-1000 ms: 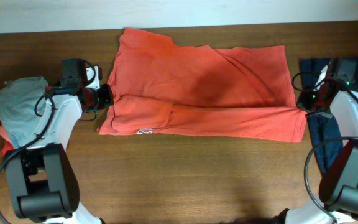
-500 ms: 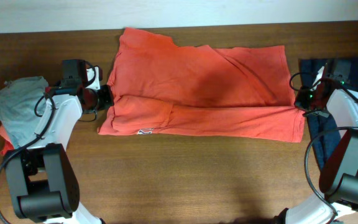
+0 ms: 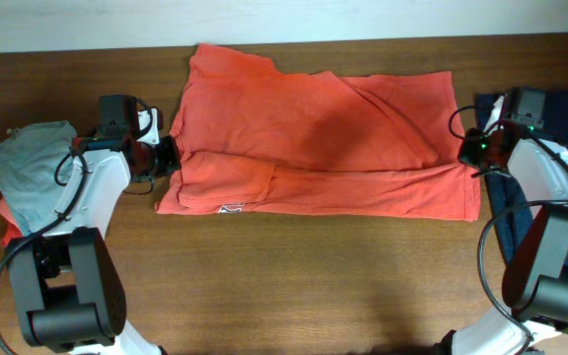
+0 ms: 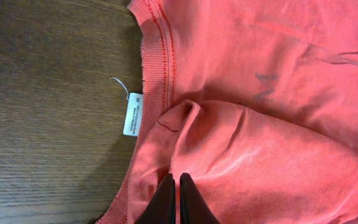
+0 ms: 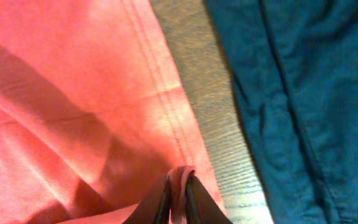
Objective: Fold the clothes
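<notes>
**Step in hand (judged).** Lengthwise fold of the orange-red cotton T-shirt (image 3: 314, 138). Spread flat across the far middle of the brown wooden table (image 3: 294, 286), collar end to the left, hem end to the right. Near long edge already turned over onto the body as a narrow band.

**Tool state.**
- Left tool (image 4: 174, 182): closed at the collar end, tips together on a raised pleat of cloth just beside the ribbed neckline; thin layer apparently pinched.
- Right tool (image 5: 178, 179): closed on the hem end, a nip of orange cloth visible between the tips, just beside the stitched hem.

**Next move (judged).**
- Release the hem end with the right tool.
- Leave the cloth where it lies during the release.
- Risk: dragging the lower layer and skewing the fold.

**Other garments.** Crumpled grey garment (image 3: 33, 163) at the left edge, lying on a salmon garment (image 3: 6, 219); dark navy garment (image 5: 303, 93) at the right edge, apart from the hem, bare table between.

**Labels and writing.**
- White care label (image 4: 133, 114) on a thread loop at the collar, flat on the table; print too small to read.
- Faint grey mark (image 4: 264, 87) on the cloth, like a letter M; not legible as a word.
- Small pale logo (image 3: 230, 208) at the near edge; unreadable.
</notes>
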Controlling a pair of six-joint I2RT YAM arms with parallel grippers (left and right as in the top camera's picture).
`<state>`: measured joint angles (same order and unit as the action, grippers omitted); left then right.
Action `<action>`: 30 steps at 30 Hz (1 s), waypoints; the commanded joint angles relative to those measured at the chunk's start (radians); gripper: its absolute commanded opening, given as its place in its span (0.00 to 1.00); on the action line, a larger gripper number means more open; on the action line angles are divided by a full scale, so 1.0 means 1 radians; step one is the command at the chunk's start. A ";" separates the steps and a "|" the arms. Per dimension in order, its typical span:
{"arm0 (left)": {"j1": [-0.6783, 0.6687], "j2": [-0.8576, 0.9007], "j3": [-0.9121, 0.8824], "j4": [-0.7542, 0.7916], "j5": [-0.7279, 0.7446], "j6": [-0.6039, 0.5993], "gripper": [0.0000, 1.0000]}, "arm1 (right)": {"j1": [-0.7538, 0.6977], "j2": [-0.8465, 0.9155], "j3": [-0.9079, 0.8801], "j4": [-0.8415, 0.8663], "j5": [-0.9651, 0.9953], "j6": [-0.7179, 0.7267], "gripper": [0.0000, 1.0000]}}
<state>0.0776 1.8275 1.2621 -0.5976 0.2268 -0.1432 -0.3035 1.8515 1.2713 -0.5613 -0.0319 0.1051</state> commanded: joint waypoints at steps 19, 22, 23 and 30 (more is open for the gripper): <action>0.001 0.009 -0.006 -0.036 -0.011 0.018 0.04 | -0.015 0.064 0.112 -0.138 0.100 0.004 0.60; 0.001 0.009 -0.006 -0.047 -0.015 0.025 0.04 | -0.029 0.064 0.193 -0.209 0.100 0.004 0.61; 0.001 0.009 -0.006 -0.047 -0.014 0.025 0.04 | -0.031 0.064 0.209 -0.230 0.100 0.004 0.61; -0.016 0.009 -0.006 -0.093 -0.014 0.092 0.01 | -0.037 0.064 0.232 -0.470 -0.002 -0.098 0.58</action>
<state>0.0757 1.8275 1.2621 -0.6720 0.2207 -0.1158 -0.3393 1.9163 1.5101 -0.9752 0.0349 0.0799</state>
